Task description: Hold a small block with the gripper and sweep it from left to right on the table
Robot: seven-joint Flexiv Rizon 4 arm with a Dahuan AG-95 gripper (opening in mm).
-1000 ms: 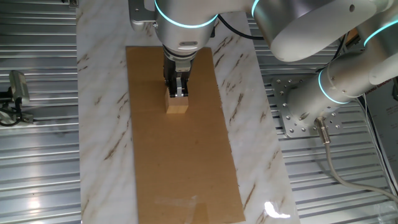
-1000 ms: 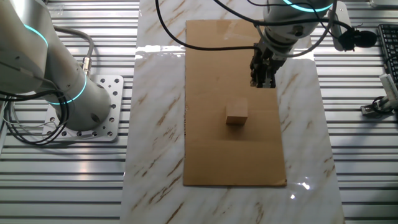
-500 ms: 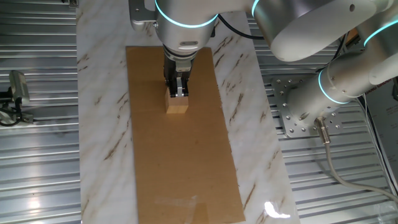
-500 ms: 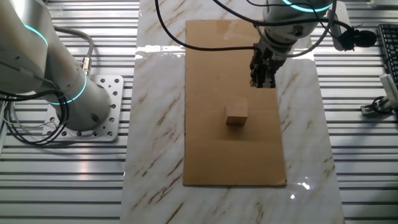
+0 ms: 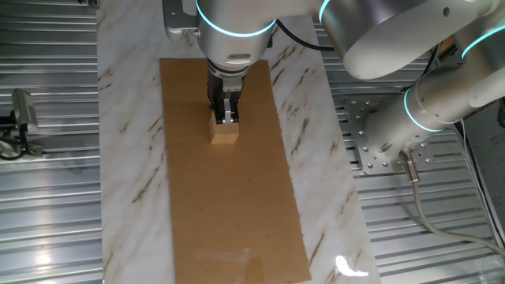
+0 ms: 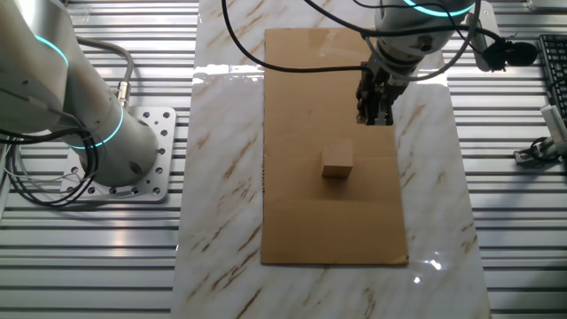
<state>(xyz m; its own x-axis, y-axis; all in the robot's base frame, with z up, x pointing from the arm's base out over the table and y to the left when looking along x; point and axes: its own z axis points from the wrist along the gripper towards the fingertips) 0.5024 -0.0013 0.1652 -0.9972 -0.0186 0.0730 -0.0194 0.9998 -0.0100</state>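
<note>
The white marble-veined bench (image 5: 126,118) (image 6: 221,177) stands on ribbed grey metal flooring (image 5: 47,197) (image 6: 89,257), and a long brown board (image 5: 229,189) (image 6: 328,133) lies lengthwise down its middle. The silver-white arm (image 5: 379,31) (image 6: 53,80), its rings glowing cyan, bends over the bench from its bolted base plate (image 5: 375,142) (image 6: 142,159) and points its wrist straight down at the board. At the tip, the gripper (image 5: 226,116) (image 6: 376,115) hangs with its jaws aimed downward and only a thin gap between them; nothing is held in them. The small block (image 5: 224,133) (image 6: 337,160) sits flat on the board, roughly in the middle of its width. In one fixed view the jaws seem to sit right at the block's top edge, but the other fixed view shows the block lying clear of them, with bare board between, and the jaw tips raised above the board. The block is apart from the gripper, not touched by it.
</note>
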